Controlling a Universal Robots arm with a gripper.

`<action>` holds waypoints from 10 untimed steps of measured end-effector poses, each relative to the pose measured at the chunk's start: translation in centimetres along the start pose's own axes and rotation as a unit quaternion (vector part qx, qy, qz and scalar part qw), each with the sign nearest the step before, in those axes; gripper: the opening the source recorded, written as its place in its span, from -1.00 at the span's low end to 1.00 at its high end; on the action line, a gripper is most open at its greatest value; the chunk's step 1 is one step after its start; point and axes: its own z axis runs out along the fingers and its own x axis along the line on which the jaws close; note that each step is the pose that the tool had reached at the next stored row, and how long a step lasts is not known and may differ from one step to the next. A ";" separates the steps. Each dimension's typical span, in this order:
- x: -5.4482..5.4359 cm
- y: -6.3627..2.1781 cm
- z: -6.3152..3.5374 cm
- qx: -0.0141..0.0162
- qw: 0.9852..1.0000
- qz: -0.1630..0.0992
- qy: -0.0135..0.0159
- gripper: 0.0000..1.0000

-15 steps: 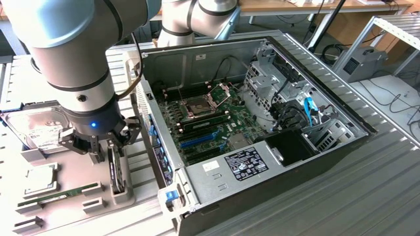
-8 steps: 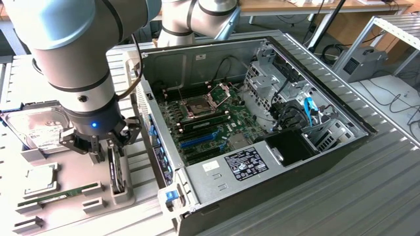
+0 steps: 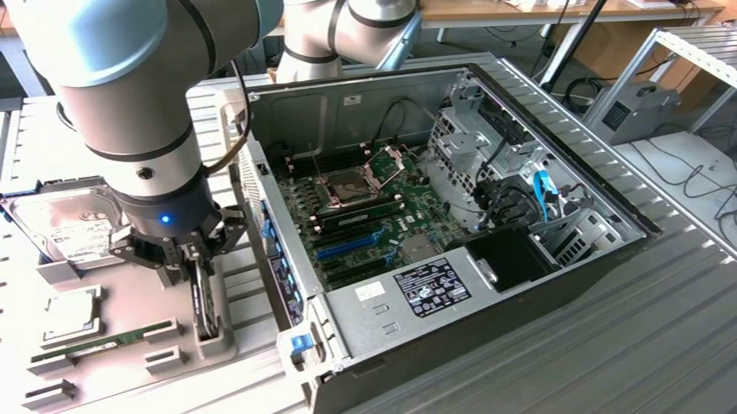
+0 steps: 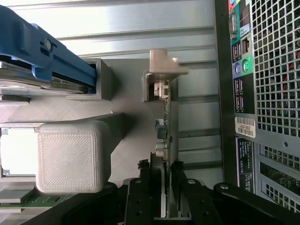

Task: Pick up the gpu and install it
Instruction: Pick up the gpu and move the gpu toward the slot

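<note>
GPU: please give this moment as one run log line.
step: pick | end effector: at gpu top edge | gpu: on edge in grey holder | PC case: open

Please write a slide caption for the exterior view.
Gripper over the gpu, upright in its holder beside the open case.

An open computer case (image 3: 519,328) fills the middle and right of the frame, its green motherboard (image 3: 368,207) exposed. At lower left, a grey fixture tray (image 3: 121,381) holds a hard drive (image 3: 69,228), a processor (image 3: 72,315) and a RAM stick (image 3: 103,342) on the ribbed metal surface (image 3: 645,345).
</note>
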 end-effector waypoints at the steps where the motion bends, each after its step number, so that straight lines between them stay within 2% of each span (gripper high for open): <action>1: 0.0 0.00 0.00 0.000 1.000 0.000 0.000 -0.42; 10: 0.0 0.00 0.00 0.000 1.000 0.000 0.000 -0.42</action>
